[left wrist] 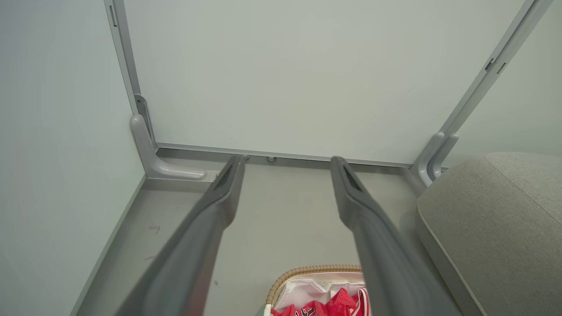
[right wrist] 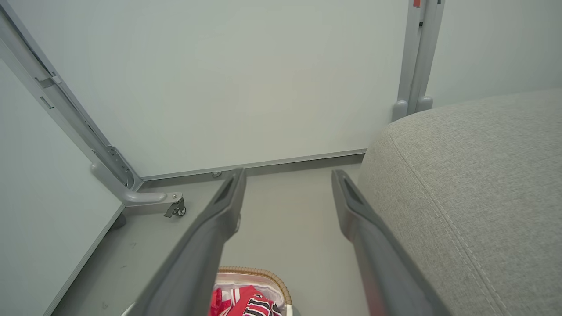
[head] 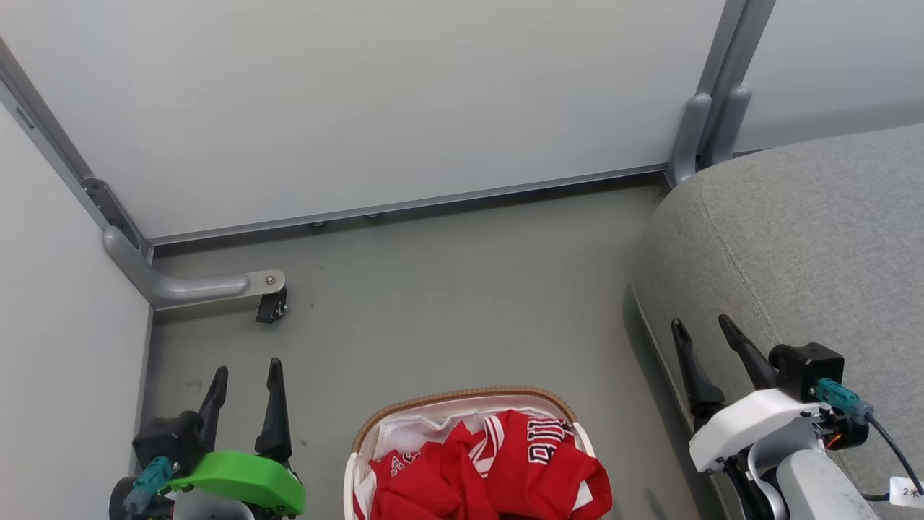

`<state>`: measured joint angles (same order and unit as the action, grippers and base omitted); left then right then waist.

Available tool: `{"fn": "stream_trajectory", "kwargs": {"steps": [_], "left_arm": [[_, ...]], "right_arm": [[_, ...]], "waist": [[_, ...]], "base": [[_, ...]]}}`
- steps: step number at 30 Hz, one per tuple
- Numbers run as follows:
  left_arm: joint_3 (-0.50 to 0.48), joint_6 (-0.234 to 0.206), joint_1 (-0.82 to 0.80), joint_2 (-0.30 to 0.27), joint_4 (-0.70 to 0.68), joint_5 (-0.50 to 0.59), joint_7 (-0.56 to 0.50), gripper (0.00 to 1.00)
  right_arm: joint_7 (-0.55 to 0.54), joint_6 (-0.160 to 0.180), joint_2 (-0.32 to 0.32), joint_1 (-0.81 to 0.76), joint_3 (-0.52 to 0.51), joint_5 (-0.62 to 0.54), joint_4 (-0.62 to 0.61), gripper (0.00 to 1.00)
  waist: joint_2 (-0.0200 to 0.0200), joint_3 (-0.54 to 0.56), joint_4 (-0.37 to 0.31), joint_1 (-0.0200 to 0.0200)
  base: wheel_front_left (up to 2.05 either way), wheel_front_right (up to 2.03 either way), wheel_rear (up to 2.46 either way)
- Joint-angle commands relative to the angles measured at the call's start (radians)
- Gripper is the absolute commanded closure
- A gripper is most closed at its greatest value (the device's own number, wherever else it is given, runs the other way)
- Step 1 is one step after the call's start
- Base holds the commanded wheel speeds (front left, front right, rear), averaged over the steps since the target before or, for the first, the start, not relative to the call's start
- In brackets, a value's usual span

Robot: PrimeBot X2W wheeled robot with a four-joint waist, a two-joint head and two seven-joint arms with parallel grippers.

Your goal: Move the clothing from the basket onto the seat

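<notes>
Clothing [head: 505,469] in basket [head: 462,396], lettering [head: 543,451] plainest from head view; left gripper [head: 247,367] and right gripper [head: 700,322] jaws apart.

Smooth grey floor [head: 462,289], faint scuffs near the left wall. An oval basket [head: 462,396] with a tan woven rim sits on it, bottom centre of the head view. A big grey seat [head: 794,238] stands to the right, near the basket, not touching. A metal partition foot [head: 195,287] with a small caster rests at the left corner.
</notes>
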<state>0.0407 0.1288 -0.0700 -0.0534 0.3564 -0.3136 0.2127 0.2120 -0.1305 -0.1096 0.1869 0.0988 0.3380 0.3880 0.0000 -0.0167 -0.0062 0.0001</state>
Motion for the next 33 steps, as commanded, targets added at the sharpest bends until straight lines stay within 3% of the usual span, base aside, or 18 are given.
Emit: {"fn": "stream_trajectory", "kwargs": {"steps": [1,16,33], "left_arm": [[0.001,0.003,0.006,0.0,-0.01,0.022,0.009,0.0],[0.034,0.003,0.012,0.002,0.004,0.105,0.036,0.0],[0.144,0.003,-0.137,-0.019,0.076,0.142,0.052,0.0]], "right_arm": [[0.011,0.0,-0.002,0.002,-0.001,-0.023,0.0,0.0],[0.037,0.0,0.001,0.019,0.019,-0.123,0.006,0.0],[0.055,0.0,0.017,0.142,0.073,-0.166,-0.08,0.0]], "waist": [[0.0,0.0,0.0,-0.0001],[0.0,-0.034,-0.02,-0.0001],[0.0,-0.282,-0.154,-0.0001]], "base": [[0.0,0.0,0.0],[0.0,0.0,0.0],[0.0,0.0,0.0]]}}
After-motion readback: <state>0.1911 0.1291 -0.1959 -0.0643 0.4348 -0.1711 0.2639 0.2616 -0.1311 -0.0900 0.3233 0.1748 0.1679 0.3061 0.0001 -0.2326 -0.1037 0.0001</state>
